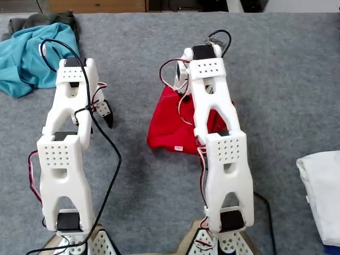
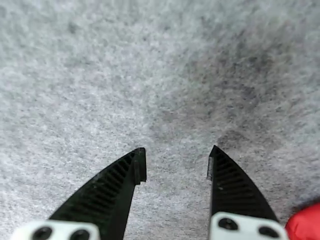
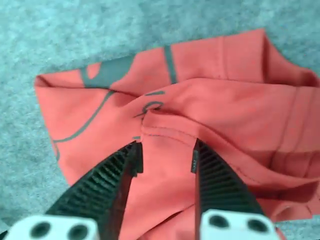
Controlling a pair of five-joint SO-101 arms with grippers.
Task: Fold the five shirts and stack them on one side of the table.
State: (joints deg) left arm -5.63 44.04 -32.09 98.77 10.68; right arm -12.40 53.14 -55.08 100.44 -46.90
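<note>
The red shirt [image 1: 170, 133] is lying mid surface [image 1: 133, 53], directly beneath the right gripper [image 3: 164, 155], which is hanging released over a crease. The left gripper [image 2: 176, 162], also released, is hovering over bare surface just left of it.

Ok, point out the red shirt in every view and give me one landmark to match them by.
High view: red shirt lies mid-table, partly under the right arm.
Left wrist view: red shirt shows as a sliver beside the open left gripper.
Right wrist view: red shirt spreads beneath the open right gripper.
Shared landmark: the grey table cover around it.
</note>
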